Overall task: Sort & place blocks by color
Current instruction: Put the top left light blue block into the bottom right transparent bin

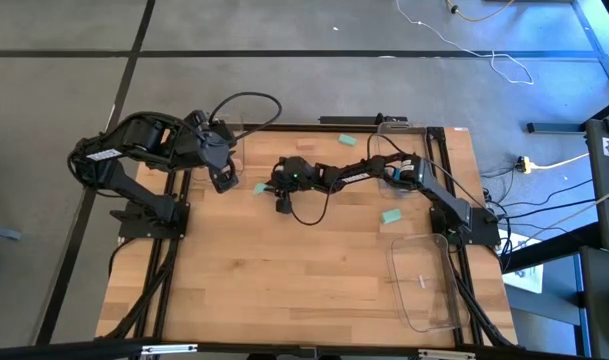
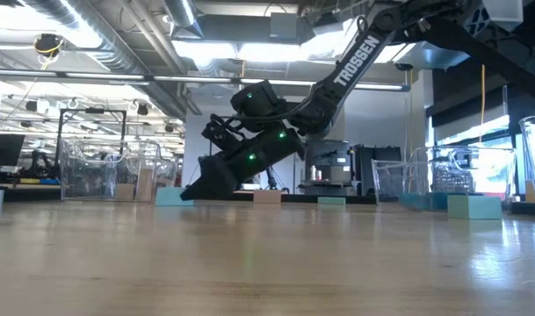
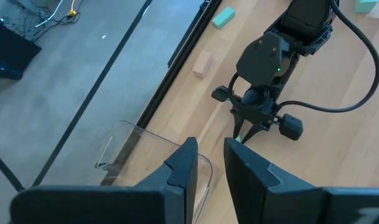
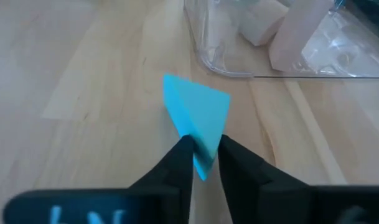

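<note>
1 bright blue wedge block (image 4: 198, 118), pointed and flat-faced, sits clenched between the right gripper (image 4: 205, 155) jaws

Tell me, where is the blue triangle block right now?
The blue wedge block is pinched in the right gripper on the table's left-middle, beside the clear tray holding pale blocks.

From my seat the low view is lit by bright ceiling fixtures (image 2: 249, 48) at twelve o'clock, which blow out to white, and a window (image 2: 491, 145) at three o'clock glares too. The table top (image 2: 267, 263) nearest that lens is soft and out of focus. In the right wrist view the blue wedge block (image 4: 198, 115) and the dark fingers (image 4: 177, 165) look blurred, while the high view is evenly lit with faint shadows.
</note>
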### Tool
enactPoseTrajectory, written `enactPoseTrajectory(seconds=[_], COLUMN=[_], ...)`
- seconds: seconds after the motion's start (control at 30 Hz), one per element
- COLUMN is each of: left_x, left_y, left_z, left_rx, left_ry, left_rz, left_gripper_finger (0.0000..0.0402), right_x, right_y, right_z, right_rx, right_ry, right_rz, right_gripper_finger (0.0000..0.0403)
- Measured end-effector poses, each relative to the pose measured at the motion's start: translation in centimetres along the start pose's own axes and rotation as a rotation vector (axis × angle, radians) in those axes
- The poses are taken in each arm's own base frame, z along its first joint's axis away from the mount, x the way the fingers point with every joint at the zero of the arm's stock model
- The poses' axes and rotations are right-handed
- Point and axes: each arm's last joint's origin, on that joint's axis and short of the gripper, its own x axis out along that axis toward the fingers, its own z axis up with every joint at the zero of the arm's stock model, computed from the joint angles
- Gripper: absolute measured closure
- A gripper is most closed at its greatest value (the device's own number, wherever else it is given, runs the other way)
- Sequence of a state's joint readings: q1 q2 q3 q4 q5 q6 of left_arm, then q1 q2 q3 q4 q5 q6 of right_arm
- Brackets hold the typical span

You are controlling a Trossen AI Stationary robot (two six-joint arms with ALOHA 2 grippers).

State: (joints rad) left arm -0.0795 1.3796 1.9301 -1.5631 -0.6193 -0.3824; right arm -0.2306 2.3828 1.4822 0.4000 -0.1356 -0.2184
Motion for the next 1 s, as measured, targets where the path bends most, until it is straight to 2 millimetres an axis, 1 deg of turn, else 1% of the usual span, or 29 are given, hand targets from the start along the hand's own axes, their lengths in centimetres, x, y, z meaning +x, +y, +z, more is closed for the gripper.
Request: enactPoseTrajectory(seconds=[0.2, 0.63, 0.8, 1.0], left_x=[0.00, 0.00, 0.00, 0.01], left_y=[-0.01, 0.00, -0.01, -0.02], left_z=[0.00, 0.00, 0.00, 0.00], left_rx=[0.000, 0.000, 0.001, 0.001], left_ry=[0.000, 0.000, 0.000, 0.001], left_rz=[0.000, 0.000, 0.000, -0.001], left_gripper_finger=[0.0330, 0.0330, 0.0330, 0.0330], right_x=[0.00, 0.00, 0.00, 0.02], right_y=[0.03, 0.06, 0.04, 0.19], right_z=[-0.04, -0.09, -0.09, -0.06], right_rx=[0.002, 0.004, 0.002, 0.004], right_ry=[0.005, 0.011, 0.011, 0.011], right_rz=[0.002, 0.003, 0.001, 0.003], right_gripper_finger=[0.0362, 0.0398, 0.0389, 0.0356])
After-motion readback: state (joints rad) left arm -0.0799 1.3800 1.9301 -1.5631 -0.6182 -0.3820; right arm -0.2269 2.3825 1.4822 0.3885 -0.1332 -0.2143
